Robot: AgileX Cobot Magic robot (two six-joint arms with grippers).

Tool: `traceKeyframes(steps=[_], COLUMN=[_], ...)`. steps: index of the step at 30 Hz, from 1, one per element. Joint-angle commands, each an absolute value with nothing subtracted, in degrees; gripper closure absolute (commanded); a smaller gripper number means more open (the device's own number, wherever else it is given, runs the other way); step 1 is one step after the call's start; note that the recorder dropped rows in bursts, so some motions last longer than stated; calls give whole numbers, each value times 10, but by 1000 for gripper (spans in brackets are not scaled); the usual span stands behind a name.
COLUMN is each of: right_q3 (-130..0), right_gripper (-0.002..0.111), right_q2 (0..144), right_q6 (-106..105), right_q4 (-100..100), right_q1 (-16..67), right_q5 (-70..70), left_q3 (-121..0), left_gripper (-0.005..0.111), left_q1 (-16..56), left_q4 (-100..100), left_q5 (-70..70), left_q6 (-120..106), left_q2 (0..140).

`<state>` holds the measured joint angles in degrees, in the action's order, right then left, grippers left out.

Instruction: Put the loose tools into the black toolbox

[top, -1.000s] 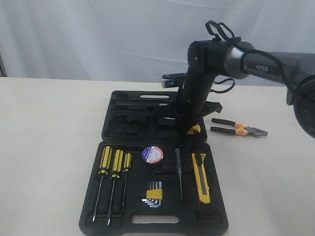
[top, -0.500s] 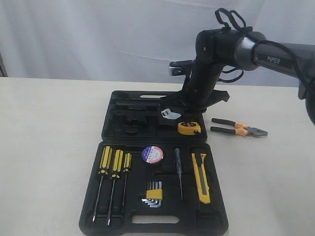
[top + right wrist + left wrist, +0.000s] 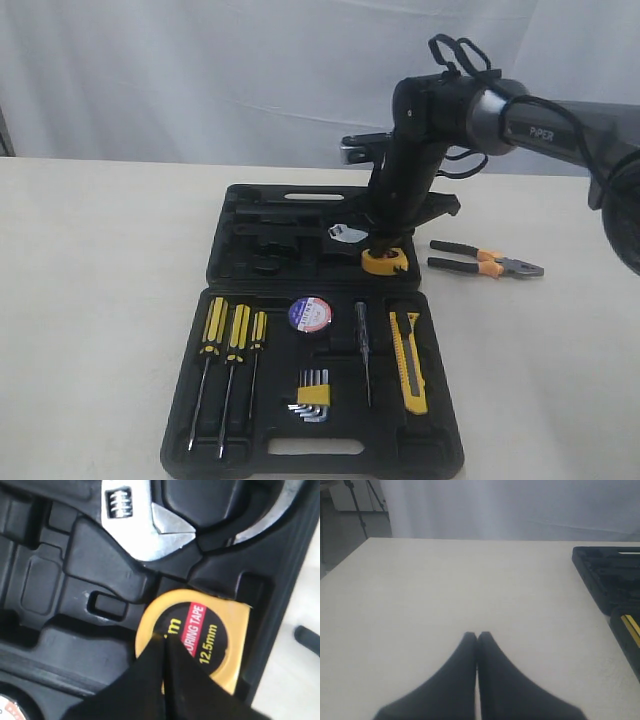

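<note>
Right gripper (image 3: 162,639), jaws closed on nothing, sits over the yellow tape measure (image 3: 212,637) in the black toolbox (image 3: 440,400), possibly touching it; left gripper (image 3: 477,636) jaws likewise closed.

A pale cream worktop (image 3: 90,300) with a matt surface fills the lower part of the scene. Behind it hangs a white curtain (image 3: 200,80) with soft vertical folds. The light is even and gives only weak shadows. In the left wrist view, thin dark tripod (image 3: 356,505) legs stand on a grey floor (image 3: 337,540) beyond the worktop's edge.
</note>
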<state>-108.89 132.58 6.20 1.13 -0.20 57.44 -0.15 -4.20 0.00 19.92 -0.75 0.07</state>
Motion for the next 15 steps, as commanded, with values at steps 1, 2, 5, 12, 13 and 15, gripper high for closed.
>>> traceKeyframes(steps=[1, 2, 5, 12, 13, 15], right_q3=[-1086, -1086, -1086, -1086, -1086, -1086], right_gripper=[109, 109, 109, 109, 109, 109], right_q2=[1343, 1343, 1344, 1316, 1310, 1302], right_q6=[60, 60, 59, 57, 56, 56], right_q4=[8, 8, 8, 3, 0, -4], right_q1=[-6, -6, -6, -6, -6, -6], right_q5=[587, 587, 585, 560, 565, 582], left_q3=[0, 0, 0, 0, 0, 0], left_gripper=[107, 107, 107, 107, 107, 107], left_q1=[-39, -39, -39, -39, -39, -39], left_q4=[0, 0, 0, 0, 0, 0], left_q5=[196, 196, 196, 196, 196, 196], left_q6=[-4, -4, -4, -4, -4, -4], left_q2=[0, 0, 0, 0, 0, 0])
